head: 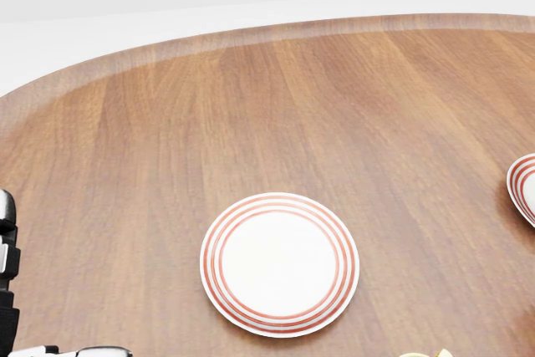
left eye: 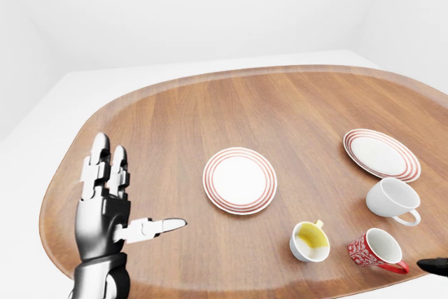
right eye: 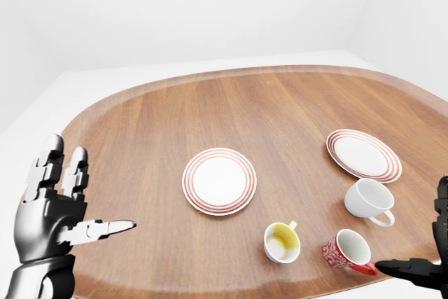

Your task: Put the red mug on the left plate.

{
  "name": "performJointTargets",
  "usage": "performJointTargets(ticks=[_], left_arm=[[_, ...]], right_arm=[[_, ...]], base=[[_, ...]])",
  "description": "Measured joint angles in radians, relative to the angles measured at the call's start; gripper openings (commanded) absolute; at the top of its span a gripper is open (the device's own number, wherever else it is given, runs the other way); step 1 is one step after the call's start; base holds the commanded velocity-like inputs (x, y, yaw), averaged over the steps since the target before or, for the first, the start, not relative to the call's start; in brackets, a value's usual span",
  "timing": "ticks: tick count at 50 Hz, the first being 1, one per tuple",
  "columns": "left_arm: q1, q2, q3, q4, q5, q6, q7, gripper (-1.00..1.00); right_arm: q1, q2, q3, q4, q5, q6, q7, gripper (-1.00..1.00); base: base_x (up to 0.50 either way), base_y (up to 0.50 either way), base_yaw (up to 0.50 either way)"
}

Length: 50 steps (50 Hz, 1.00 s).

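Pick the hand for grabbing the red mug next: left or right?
Right. The right hand sits open at the right-eye view's lower right, its fingertip beside the red mug. The left hand hangs open at the table's far left edge.

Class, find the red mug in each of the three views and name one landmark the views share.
Left-eye view: the red mug stands upright at lower right, just right of the yellow mug.
Right-eye view: lower right again, close to the right hand.
Head view: not in the picture.
Shared landmark: the left plate, the red-ringed one near the table's middle.
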Motion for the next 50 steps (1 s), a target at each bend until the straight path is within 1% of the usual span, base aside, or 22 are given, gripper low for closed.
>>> performJointTargets(ticks=[8, 15, 27, 39, 50], left_arm=[[0.0, 0.001, -0.001, 0.001, 0.001, -0.001, 0.001, 1.0], [-0.003, 0.003, -0.003, 0.004, 0.002, 0.001, 0.002, 1.0], [-0.009, 0.006, -0.007, 0.005, 0.006, 0.007, 0.006, 1.0], [-0.01, 0.008, -0.012, 0.007, 0.01, 0.007, 0.01, 1.0], [-0.008, 0.01, -0.018, 0.007, 0.013, 0.005, 0.013, 1.0]], right_arm=[[0.008, 0.014, 0.01, 0.009, 0.006, 0.0, 0.03, 1.0], [0.001, 0.006, 0.019, 0.03, 0.008, 0.0, 0.03, 1.0], [0.001, -0.013, 0.034, 0.132, 0.04, 0.0, -0.027, 1.0], [-0.001, -0.024, 0.078, 0.218, 0.061, 0.0, -0.094, 1.0], [-0.005, -0.036, 0.113, 0.266, 0.068, 0.0, -0.125, 1.0]], base=[[0.0, 0.0, 0.0], [0.0, 0.0, 0.0], [0.0, 0.0, 0.0], [0.0, 0.0, 0.0], [0.0, 0.0, 0.0]])
